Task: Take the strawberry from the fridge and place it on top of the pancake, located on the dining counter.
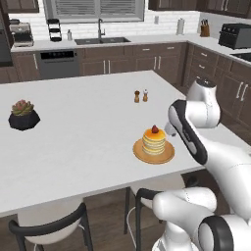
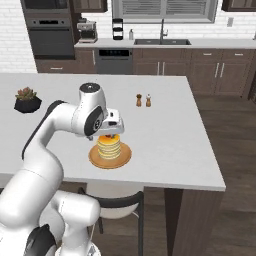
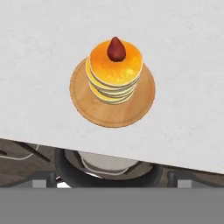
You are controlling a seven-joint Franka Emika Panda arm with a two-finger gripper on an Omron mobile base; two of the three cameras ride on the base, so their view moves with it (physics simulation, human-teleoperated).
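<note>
Hand view shows strawberry [image 3: 116, 49] atop pancake [image 3: 115, 72]; right base view hides it.

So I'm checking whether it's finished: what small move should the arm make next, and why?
Probably just lift the arm straight up and away. The strawberry already sits on top of the pancake on the dining counter, and nothing is touching it in the hand view.

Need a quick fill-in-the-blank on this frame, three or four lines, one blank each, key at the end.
1. The small dark-red strawberry rests on top of the golden-yellow ____ stack.
2. That stack sits on a round orange-brown ____.
3. The plate lies on the large white dining counter, near the edge where a ____ is tucked underneath.
4. The two small brown shakers stand ____ on the counter.

Missing words: pancake; plate; chair; upright
</note>
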